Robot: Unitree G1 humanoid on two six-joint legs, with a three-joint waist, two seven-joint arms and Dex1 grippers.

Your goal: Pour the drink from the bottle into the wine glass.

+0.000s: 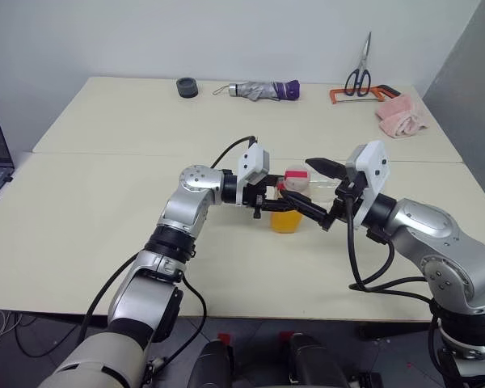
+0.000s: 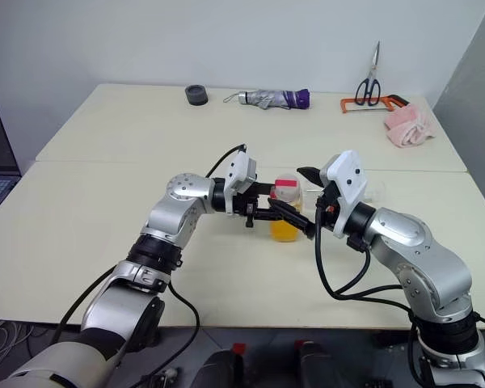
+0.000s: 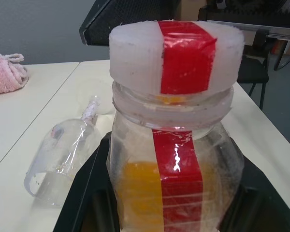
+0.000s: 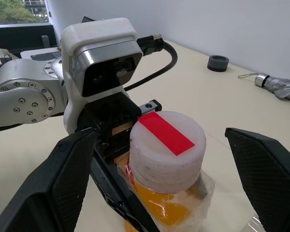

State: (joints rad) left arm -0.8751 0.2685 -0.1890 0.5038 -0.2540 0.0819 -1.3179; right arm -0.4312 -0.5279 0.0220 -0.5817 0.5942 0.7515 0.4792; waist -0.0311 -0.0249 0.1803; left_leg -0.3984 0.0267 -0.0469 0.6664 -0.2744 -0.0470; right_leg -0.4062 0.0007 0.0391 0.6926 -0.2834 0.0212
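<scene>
Left gripper [image 2: 284, 212] is clamping the bottle [image 4: 170, 181] upright above the table [image 1: 105, 210]. Right gripper [image 4: 166, 159] is straddling the cap [image 4: 167, 149], jaws fully spread, holding nothing. Glass [image 3: 63, 152] is lying toppled beside it. Risk: pouring spills unless the glass is righted.

Wine glass [image 3: 63, 157] stem visible beside bottle [image 3: 176, 159].

Clear glossy plastic bottle [image 3: 174, 164], matt white cap [image 4: 166, 147], glossy red tape [image 3: 176, 174], matt table [image 1: 105, 210]
</scene>
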